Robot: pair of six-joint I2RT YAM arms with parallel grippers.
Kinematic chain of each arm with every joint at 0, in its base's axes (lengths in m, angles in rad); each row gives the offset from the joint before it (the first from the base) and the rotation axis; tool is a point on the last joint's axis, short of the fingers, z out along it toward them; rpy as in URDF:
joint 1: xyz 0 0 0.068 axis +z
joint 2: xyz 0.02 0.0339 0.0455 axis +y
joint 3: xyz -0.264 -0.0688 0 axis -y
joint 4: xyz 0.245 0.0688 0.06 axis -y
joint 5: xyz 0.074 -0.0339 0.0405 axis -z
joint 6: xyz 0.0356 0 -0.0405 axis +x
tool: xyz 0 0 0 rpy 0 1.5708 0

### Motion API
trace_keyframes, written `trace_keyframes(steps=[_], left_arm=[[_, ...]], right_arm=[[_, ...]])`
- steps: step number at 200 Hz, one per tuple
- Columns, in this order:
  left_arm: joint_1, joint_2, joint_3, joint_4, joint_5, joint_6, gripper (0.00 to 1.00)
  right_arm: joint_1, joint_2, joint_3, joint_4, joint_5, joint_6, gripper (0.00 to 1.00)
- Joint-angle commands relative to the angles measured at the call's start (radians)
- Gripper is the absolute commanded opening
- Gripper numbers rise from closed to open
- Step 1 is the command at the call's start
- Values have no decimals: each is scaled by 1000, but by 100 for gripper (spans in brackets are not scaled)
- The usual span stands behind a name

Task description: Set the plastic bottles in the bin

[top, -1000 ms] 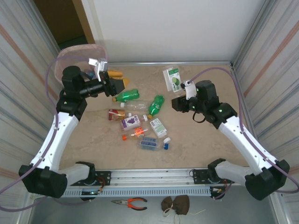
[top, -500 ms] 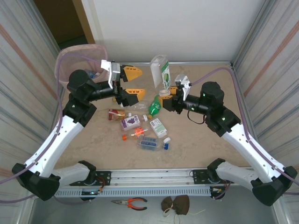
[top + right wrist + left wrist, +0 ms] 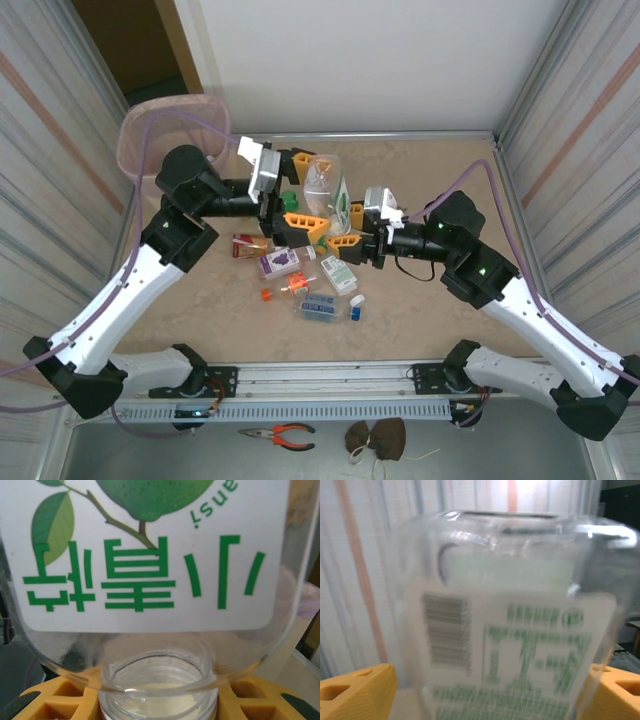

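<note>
We see the clear lime-label bottle (image 3: 326, 183) held in mid-air over the middle of the table (image 3: 220, 320), between the two arms. The right gripper (image 3: 350, 228) is clenched on its neck, which sits tight between the orange fingers (image 3: 55, 700) in the right wrist view. The left gripper (image 3: 314, 192) is spread wide, one finger on each side of the bottle's body (in the left wrist view the fingers (image 3: 355, 692) stand at the two lower corners with the barcoded label between them); we cannot tell whether either pad touches the plastic.

We judge this to be a hand-over from right to left; the bin (image 3: 140, 150) stands at about 10 o'clock, off the table's far-left corner, on the left arm's side and well apart from the bottle.

The risks we see lie in timing and grip. If the right lets go before the left has closed, the bottle drops onto the cluster at its 6 o'clock, where the purple-label bottle (image 3: 278, 262) and the blue-label bottle (image 3: 320, 307) lie, and scatters them. The thin, slick wall may buckle under the squeeze and squirt out sideways. If the left pulls toward 10 o'clock while the neck is clamped, the bottle twists or tears free. With both wrists so near each other, a hasty swing could knock the fingers together.
</note>
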State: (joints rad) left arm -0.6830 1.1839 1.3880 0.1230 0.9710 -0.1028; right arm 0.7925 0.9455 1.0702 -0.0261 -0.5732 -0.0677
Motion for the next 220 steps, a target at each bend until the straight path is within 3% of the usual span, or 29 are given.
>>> trace_keyframes(steps=[1, 99, 172, 189, 220], left_arm=[[-21, 4, 33, -27, 37, 43, 85], [-30, -10, 13, 0, 10, 46, 82], [-30, -3, 14, 13, 18, 43, 63], [-30, -2, 14, 13, 14, 45, 61], [-31, -5, 20, -24, -24, 75, 60]], right_arm=[[16, -17, 38, 33, 10, -47, 25], [32, -47, 37, 61, 38, -45, 25], [35, -39, 39, 51, 48, -44, 26], [34, -41, 37, 44, 57, -45, 29], [36, -55, 33, 16, 87, -46, 49]])
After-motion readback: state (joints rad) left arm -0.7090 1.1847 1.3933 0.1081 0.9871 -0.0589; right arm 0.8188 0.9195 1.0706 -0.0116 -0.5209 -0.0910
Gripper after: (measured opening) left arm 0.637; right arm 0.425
